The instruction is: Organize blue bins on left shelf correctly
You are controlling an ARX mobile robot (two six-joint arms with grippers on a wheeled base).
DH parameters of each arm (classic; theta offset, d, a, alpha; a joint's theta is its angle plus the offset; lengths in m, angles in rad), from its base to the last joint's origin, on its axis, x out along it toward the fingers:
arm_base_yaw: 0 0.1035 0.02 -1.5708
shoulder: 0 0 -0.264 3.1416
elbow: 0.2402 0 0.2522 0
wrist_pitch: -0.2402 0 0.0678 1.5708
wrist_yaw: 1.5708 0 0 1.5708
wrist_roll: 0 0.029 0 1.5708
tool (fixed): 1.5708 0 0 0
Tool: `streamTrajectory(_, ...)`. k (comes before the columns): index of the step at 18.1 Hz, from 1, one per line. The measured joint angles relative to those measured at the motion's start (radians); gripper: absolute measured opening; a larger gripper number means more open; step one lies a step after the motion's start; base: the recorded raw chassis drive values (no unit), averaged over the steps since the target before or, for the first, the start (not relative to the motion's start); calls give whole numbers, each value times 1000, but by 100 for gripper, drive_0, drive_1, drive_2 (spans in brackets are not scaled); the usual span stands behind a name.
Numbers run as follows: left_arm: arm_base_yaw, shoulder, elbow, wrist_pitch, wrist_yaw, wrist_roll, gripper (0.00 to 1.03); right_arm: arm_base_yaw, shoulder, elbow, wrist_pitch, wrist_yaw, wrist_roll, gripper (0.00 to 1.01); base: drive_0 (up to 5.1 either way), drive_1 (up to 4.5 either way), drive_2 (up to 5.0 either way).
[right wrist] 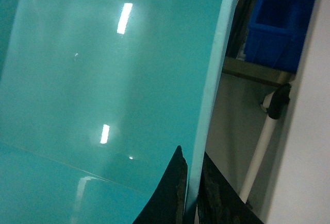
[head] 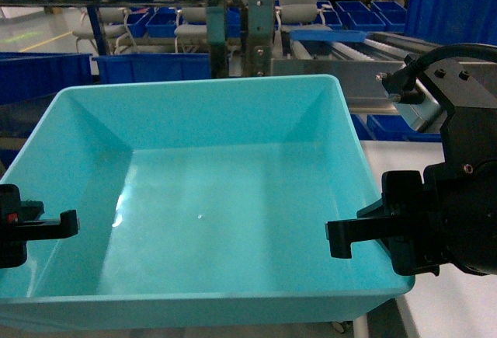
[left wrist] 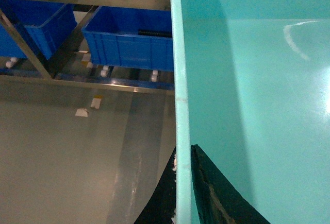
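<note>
Before the steel shelf (head: 233, 12), both tools (head: 365, 233) (head: 46, 225) clamp the turquoise tub's (head: 210, 198) side rims.

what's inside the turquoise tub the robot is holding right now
Nothing: the turquoise tub shows only a bare floor with light glints. The near wall's inner face is hidden. Left claw and right claw clamp its side rims.

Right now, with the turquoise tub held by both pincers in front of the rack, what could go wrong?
1. Each pincer, left pincer and right pincer, pinches only the thin rim of the turquoise tub; it may slip or tilt.
2. The tub is wide and could catch the steel rack going in.
3. Royal-blue bins already sit on the rack, so the slot may be tight.
</note>
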Motion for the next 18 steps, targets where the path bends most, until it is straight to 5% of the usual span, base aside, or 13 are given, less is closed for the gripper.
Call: streamTrajectory(18,4,0,-2,2,1,0,5,5,0,0,3,0,0,3,-489,242,242)
